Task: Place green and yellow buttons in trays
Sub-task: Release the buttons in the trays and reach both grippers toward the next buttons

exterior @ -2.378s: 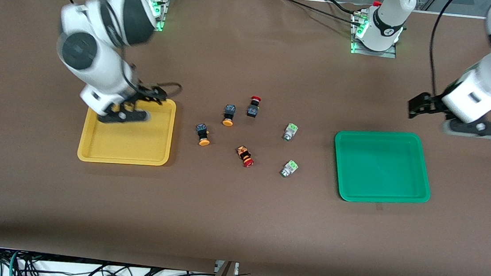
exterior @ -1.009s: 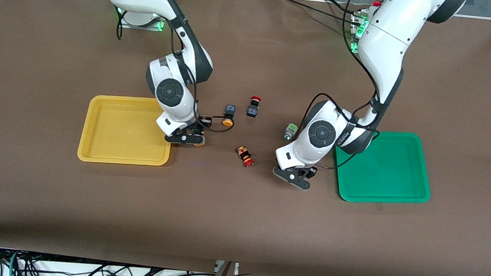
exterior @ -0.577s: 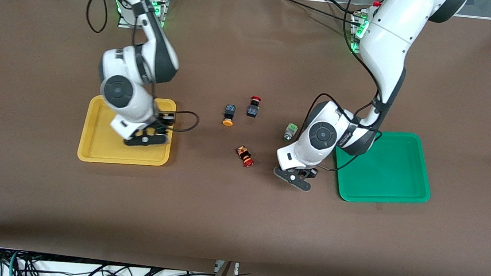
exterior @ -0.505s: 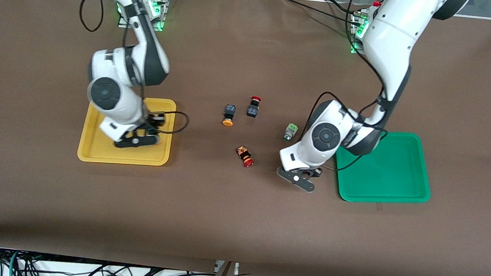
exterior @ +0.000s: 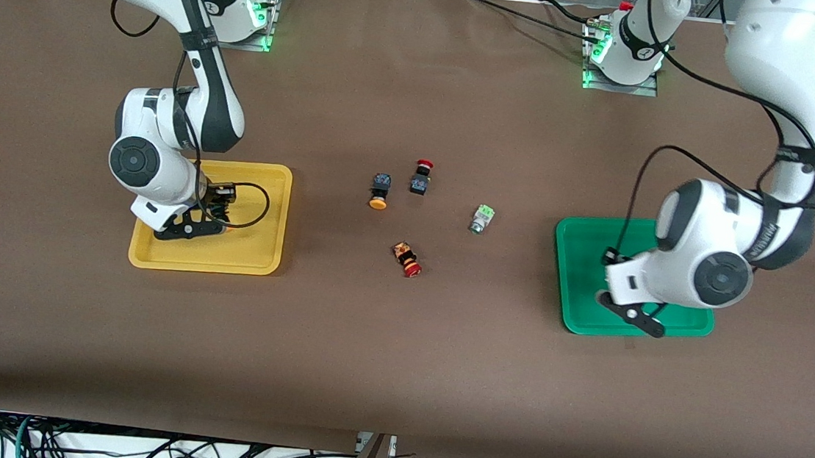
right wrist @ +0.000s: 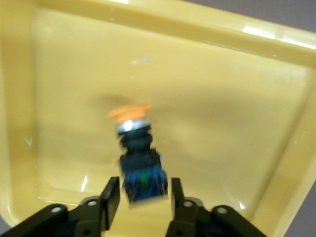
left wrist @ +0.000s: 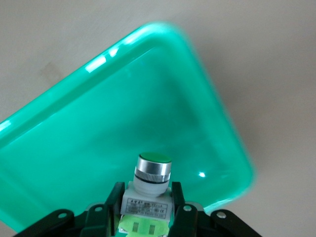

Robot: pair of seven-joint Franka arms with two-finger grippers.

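Note:
My left gripper [exterior: 632,315] hangs over the green tray [exterior: 582,252], near the edge closest to the front camera. In the left wrist view it [left wrist: 147,193] is shut on a green button [left wrist: 153,173] with a silvery barrel, above the green tray [left wrist: 98,123]. My right gripper [exterior: 191,227] is over the yellow tray [exterior: 258,245]. In the right wrist view it [right wrist: 143,197] is open, and a blurred yellow-capped button [right wrist: 140,170] sits loose between the fingers, over the tray floor [right wrist: 222,98]. A second yellow button [exterior: 379,190] and a second green button [exterior: 481,219] lie on the table between the trays.
A red-capped black button [exterior: 421,177] lies beside the yellow button, toward the left arm's end. A red-capped button with an orange-patterned body [exterior: 407,258] lies nearer the front camera. The brown table [exterior: 396,361] stretches wide in front of the trays.
My right gripper has carried a yellow button from the table to over the yellow tray. My left gripper has carried a green button from the table to over the green tray.

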